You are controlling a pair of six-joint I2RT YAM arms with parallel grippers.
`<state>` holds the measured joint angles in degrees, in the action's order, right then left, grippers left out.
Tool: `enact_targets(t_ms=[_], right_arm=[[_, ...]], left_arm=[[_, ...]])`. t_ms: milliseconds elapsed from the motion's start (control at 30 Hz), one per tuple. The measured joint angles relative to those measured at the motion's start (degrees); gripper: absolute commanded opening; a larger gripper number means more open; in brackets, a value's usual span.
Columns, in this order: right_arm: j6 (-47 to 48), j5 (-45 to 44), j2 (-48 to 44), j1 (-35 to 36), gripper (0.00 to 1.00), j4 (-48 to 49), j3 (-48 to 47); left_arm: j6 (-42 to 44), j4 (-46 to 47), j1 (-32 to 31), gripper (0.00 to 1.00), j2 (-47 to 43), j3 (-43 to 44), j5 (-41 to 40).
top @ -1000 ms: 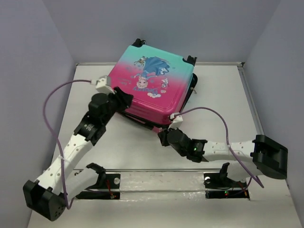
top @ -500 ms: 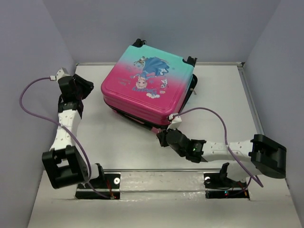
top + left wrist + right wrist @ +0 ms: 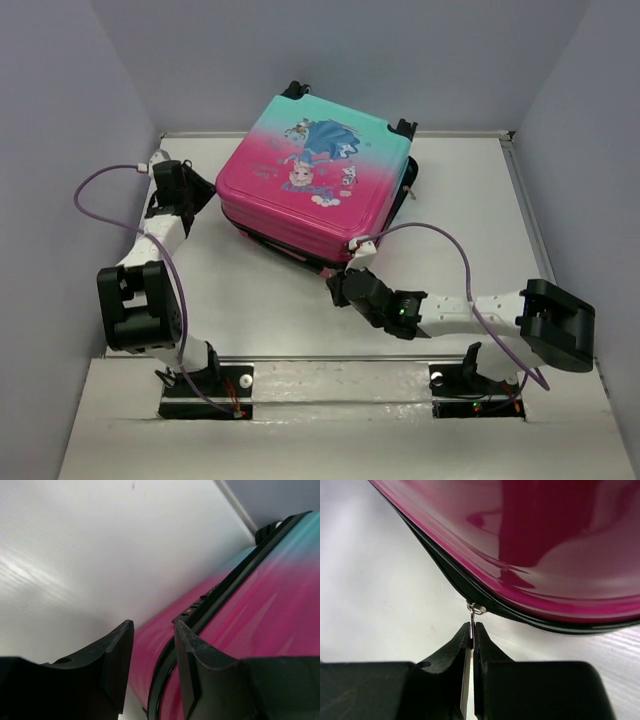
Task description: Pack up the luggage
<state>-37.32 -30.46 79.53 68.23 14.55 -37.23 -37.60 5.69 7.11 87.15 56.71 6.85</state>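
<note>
The luggage [image 3: 315, 175], a pink-to-teal suitcase with a cartoon princess print, lies closed and flat at the back middle of the table. My right gripper [image 3: 338, 286] is at its near corner. In the right wrist view the right gripper [image 3: 471, 626] is shut on the metal zipper pull [image 3: 470, 645] that hangs from the black zipper band under the pink shell [image 3: 545, 540]. My left gripper [image 3: 203, 196] is by the suitcase's left side. In the left wrist view the left gripper [image 3: 152, 630] is open and empty, with the pink shell [image 3: 260, 595] and its zipper seam just beyond the fingertips.
The white table [image 3: 260, 310] has a raised rim at the back and right [image 3: 520, 180]. Grey walls stand close on both sides. The left arm's purple cable [image 3: 100, 190] loops out to the left; the right arm's cable [image 3: 455, 250] arcs over the table.
The left arm swung off the suitcase's left front corner, out to the left, and now points its gripper at the suitcase's left side. The right gripper crept slightly left along the front edge.
</note>
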Motion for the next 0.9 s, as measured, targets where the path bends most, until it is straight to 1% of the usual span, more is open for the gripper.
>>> enact_targets(t_ms=[100,167,200,300,333,367,500,600,700,733,833,867,900], right_arm=[[1.3,-2.5,2.1,0.1,0.07,-1.1,-2.8],[2.9,-2.8,3.9,0.0,0.07,-1.7,-4.9],[4.6,-2.8,5.6,0.0,0.07,-2.4,-7.0],[7.2,-2.1,10.1,-0.1,0.07,-3.7,-11.6],[7.8,-1.8,11.2,-0.2,0.07,-4.0,-12.9],[9.0,-1.0,13.4,-0.3,0.07,-4.0,-15.2],[11.9,1.1,18.6,-0.3,0.07,-3.8,-21.1],[14.1,1.9,20.3,0.0,0.07,-3.8,-23.0],[15.4,3.3,19.8,0.1,0.07,-3.5,-22.4],[16.0,4.4,18.7,0.1,0.07,-3.0,-21.0],[16.1,6.7,12.3,0.1,0.07,-2.9,-14.4],[15.5,7.5,8.6,0.1,0.07,-3.1,-10.8],[15.2,8.3,4.7,0.2,0.07,-3.5,-7.3]], left_arm=[[-0.8,3.2,-3.1,0.49,-1.7,-2.6,-3.5],[-0.8,2.9,-5.7,0.49,-5.0,-6.1,-3.8],[-0.7,3.0,-7.3,0.49,-7.1,-8.1,-5.8],[-0.6,2.5,-10.2,0.49,-12.0,-10.5,-6.4],[-0.5,2.0,-11.2,0.49,-13.7,-11.3,-5.9],[-0.8,1.5,-12.8,0.49,-15.9,-12.2,-3.5],[-0.2,-3.2,-19.2,0.50,-19.8,-13.1,2.5],[1.0,-5.7,-20.0,0.52,-22.6,-13.1,5.1],[2.4,-7.2,-20.2,0.55,-24.6,-12.2,7.4],[2.7,-7.3,-20.2,0.61,-25.1,-11.7,8.4],[4.2,-10.1,-20.3,0.73,-26.2,-9.7,9.6],[4.6,-11.1,-20.2,0.82,-26.3,-8.7,9.7],[4.8,-11.5,-20.3,0.86,-26.3,-7.4,9.2]])
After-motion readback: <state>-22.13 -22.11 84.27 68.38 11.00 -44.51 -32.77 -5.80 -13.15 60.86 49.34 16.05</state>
